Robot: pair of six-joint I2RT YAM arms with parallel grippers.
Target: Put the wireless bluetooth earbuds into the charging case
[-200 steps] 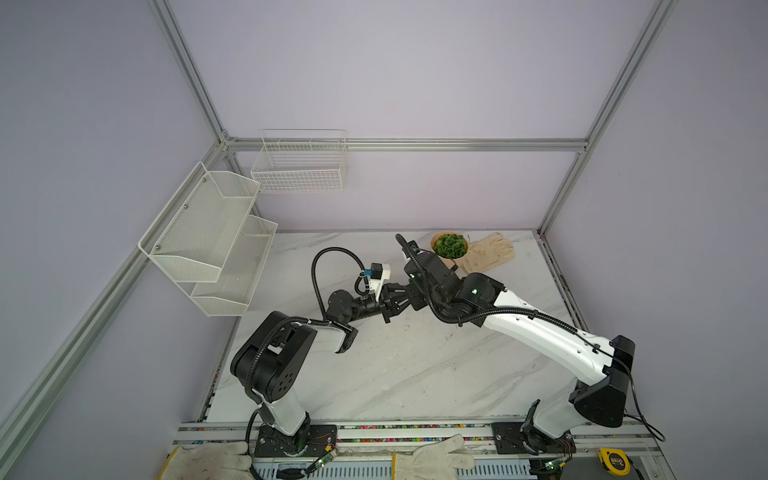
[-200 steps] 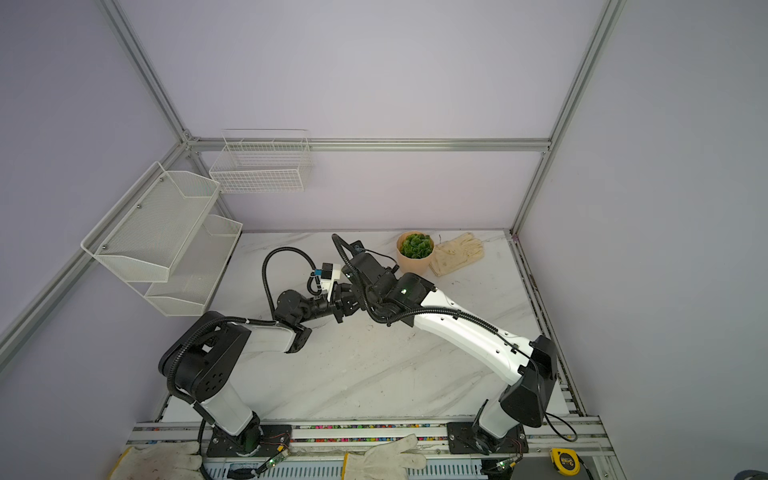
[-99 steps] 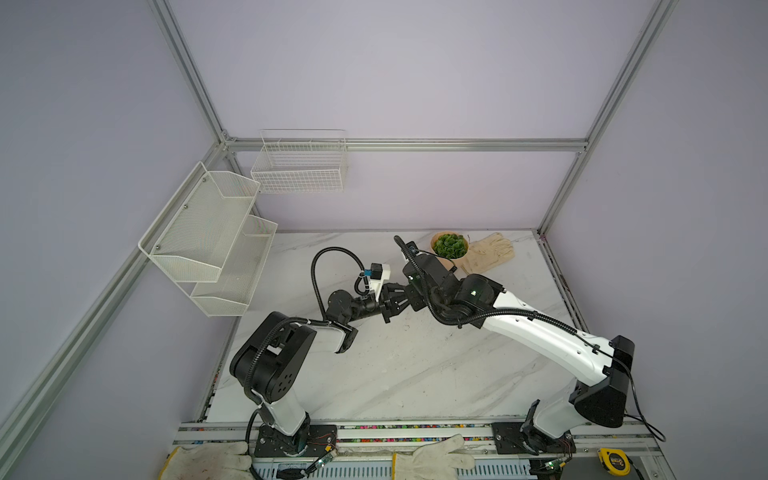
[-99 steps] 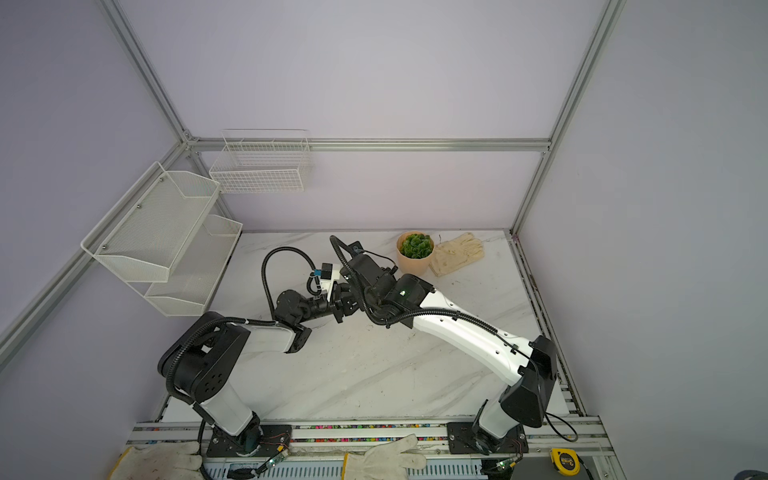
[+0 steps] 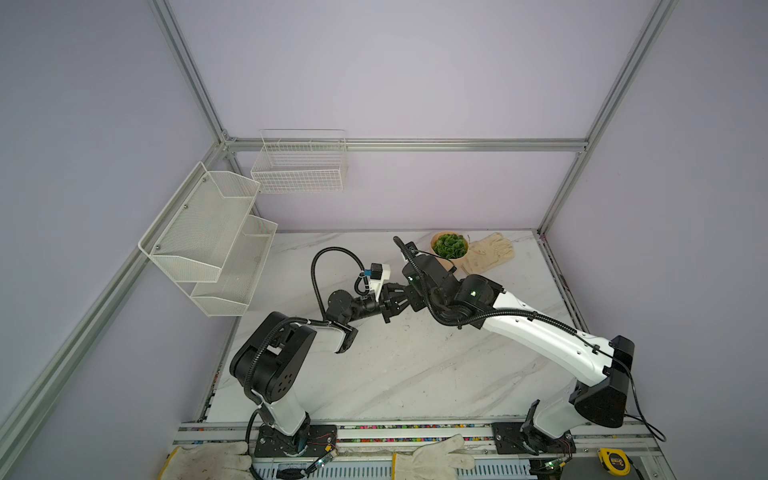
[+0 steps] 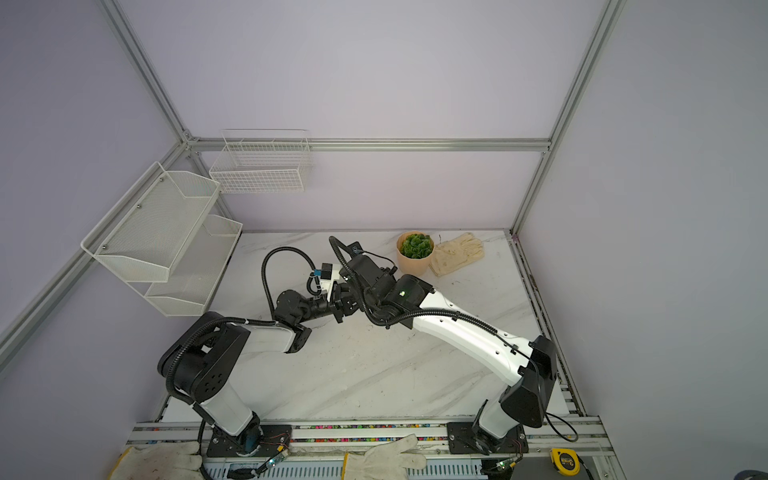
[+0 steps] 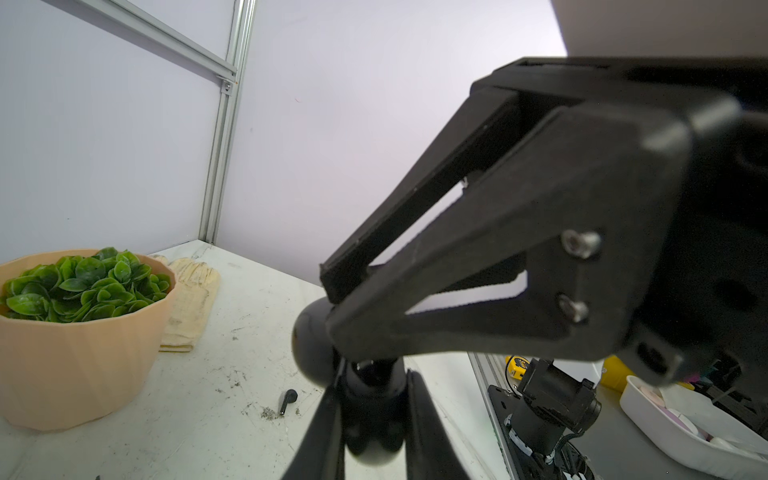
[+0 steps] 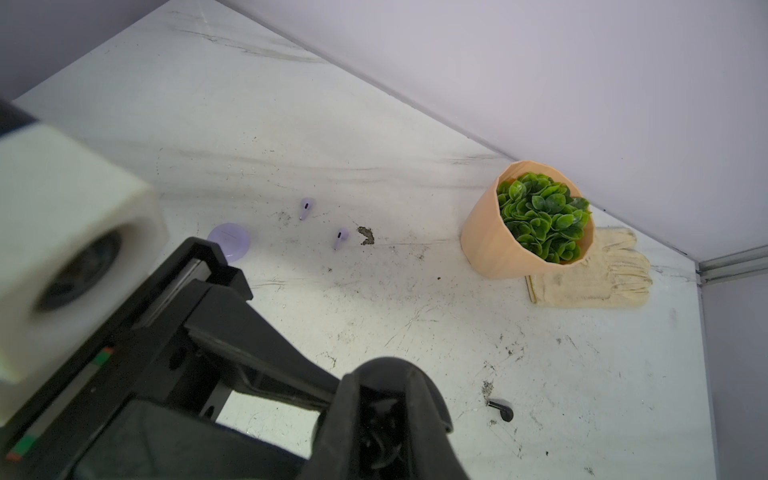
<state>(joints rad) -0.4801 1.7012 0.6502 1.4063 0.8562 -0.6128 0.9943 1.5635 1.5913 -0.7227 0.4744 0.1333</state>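
Note:
A black round charging case hangs above the mid table, and my left gripper is shut on it. My right gripper meets it from the other side, shut on the case's rounded lid end. In both top views the two grippers touch tip to tip and hide the case. One black earbud lies on the marble below them. Two lilac earbuds lie farther off beside a shut lilac case. What is inside the black case is too dark to tell.
A peach pot with a green plant and a cream glove stand at the back right. A brown debris bit lies by the lilac earbuds. White mesh shelves and a wire basket hang on the left and back walls.

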